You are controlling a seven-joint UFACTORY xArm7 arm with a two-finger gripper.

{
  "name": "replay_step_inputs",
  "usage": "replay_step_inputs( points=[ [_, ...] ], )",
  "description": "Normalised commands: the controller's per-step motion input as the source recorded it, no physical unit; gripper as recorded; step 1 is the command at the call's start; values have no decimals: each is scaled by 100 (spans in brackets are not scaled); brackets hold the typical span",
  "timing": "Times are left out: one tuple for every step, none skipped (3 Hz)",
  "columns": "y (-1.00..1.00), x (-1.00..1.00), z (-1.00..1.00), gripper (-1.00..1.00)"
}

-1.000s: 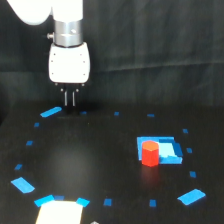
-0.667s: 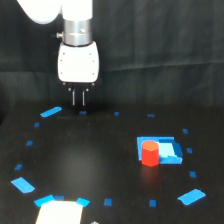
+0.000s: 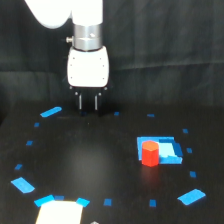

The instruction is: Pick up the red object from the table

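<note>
One hand (image 3: 88, 102), fingers slightly parted and empty, should swing toward the exterior view's right, centring above the red object (image 3: 149, 152) on the desk (image 3: 90, 165) before descending

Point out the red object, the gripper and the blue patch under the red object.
red object (image 3: 149, 153): exterior view, middle of its front face.
gripper (image 3: 88, 102): exterior view, midway between its two dark fingertips.
blue patch (image 3: 170, 149): exterior view, bare part beside the block.

The whole picture is looking soft and slightly blurred. The black worktop (image 3: 90, 165) is staying dim, catching only a faint sheen near its middle, while a white patch (image 3: 59, 212) at the bottom edge is glaring, overexposed
</note>
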Motion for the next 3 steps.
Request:
replay_step_inputs(
  points=[
    [-82,59,33,81],
    [-59,23,-2,100],
    [-66,67,19,100]
  ],
)
